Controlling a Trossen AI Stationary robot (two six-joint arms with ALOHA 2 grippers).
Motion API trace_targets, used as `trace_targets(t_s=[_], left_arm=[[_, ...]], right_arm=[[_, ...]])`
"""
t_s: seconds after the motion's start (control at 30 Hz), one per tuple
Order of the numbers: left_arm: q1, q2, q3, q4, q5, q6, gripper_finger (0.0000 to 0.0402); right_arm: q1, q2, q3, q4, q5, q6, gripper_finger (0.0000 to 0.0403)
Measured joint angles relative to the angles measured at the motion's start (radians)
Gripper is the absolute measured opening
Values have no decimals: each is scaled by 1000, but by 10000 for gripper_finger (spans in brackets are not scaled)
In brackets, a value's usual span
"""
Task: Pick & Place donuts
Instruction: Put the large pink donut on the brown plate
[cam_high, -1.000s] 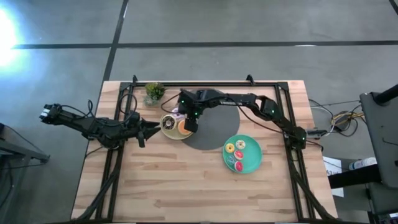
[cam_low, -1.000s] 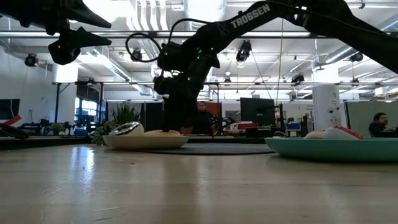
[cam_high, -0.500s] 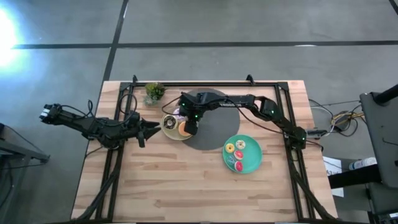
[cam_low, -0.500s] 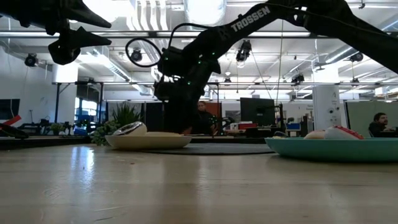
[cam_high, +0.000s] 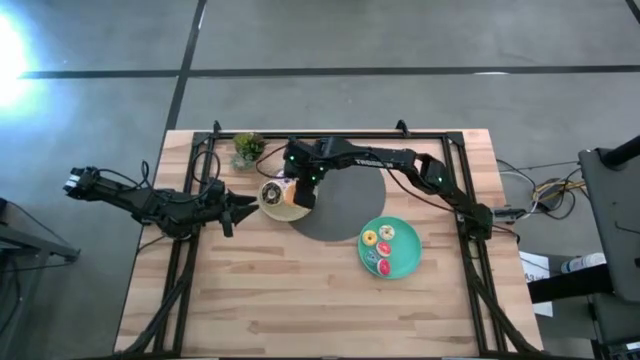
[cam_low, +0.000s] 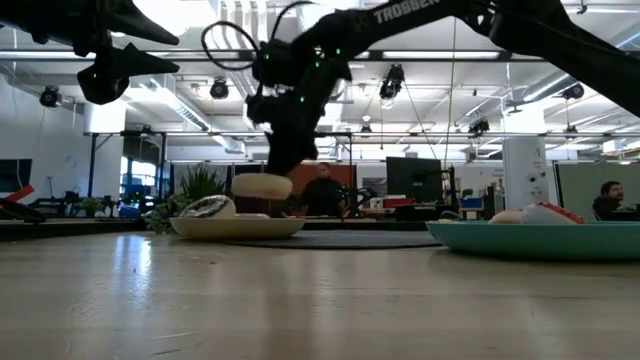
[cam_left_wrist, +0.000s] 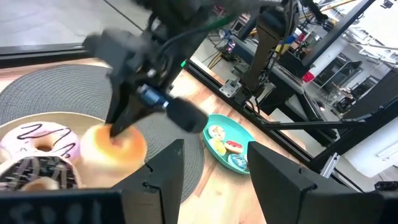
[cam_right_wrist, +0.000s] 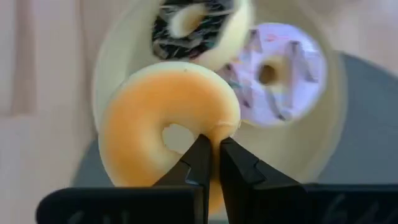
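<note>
An orange donut (cam_right_wrist: 155, 130) hangs just above the cream plate (cam_high: 272, 209), with my right gripper (cam_right_wrist: 211, 148) shut on it; in the low view the donut (cam_low: 262, 186) floats clear of the plate (cam_low: 237, 228). A chocolate-striped donut (cam_right_wrist: 199, 25) sits tilted and a pale pink donut (cam_right_wrist: 280, 71) lies flat on that plate. Several small donuts lie on the teal plate (cam_high: 390, 247). My left gripper (cam_left_wrist: 214, 168) waits open over the table's left side, its fingers pointing toward the cream plate. My right gripper pinches the orange donut's ring wall (cam_right_wrist: 219, 127) between its two fingers, one fingertip (cam_right_wrist: 200, 149) at the hole and the other at the outer edge. The fingers come steeply from above. The soft wall is creased at the pinch. The donut is lifted clear, roughly level.
A large flat dark grey disc (cam_high: 345, 208) lies under the cream plate's right side. A small potted plant (cam_high: 248, 148) stands at the far edge. A black frame (cam_high: 468, 240) runs along the table's sides. Bare wood lies along the near half.
My right gripper has shut on the orange donut and risen, lifting it off the cream plate. The donut, which lay on the plate, now hangs clear above it. The other two donuts stay on the plate.
</note>
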Motion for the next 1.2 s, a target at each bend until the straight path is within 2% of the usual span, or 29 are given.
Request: trace_targets(t_s=[0.07,0.17,0.23,0.33,0.43,0.53,0.63,0.8,0.93,1.07,1.2], left_arm=[[0,0,0,0,0,0,149],[0,0,0,0,0,0,149],[0,0,0,0,0,0,149],[0,0,0,0,1,3,149],[0,0,0,-1,15,-13,149],[0,0,0,-21,19,-56,149],[1,-6,0,-70,21,-149,149],[10,-27,0,-152,14,-404,149],[26,-45,0,-161,14,-442,149],[60,-60,0,-134,20,-466,149],[132,-54,-2,-60,102,-542,149]], right_arm=[[10,-3,46,-73,92,-35,14],[47,-3,80,-94,455,-96,14],[70,-2,85,-17,646,-161,14],[100,-4,62,150,794,-284,13],[130,11,23,244,913,-396,13],[151,13,-52,312,954,-406,13],[170,-18,-118,318,1002,-346,13],[234,-148,-220,417,1083,-263,13],[294,-257,-336,553,1150,-261,13],[351,-356,-454,712,1168,-326,13],[413,-409,-557,959,1181,-525,13]])
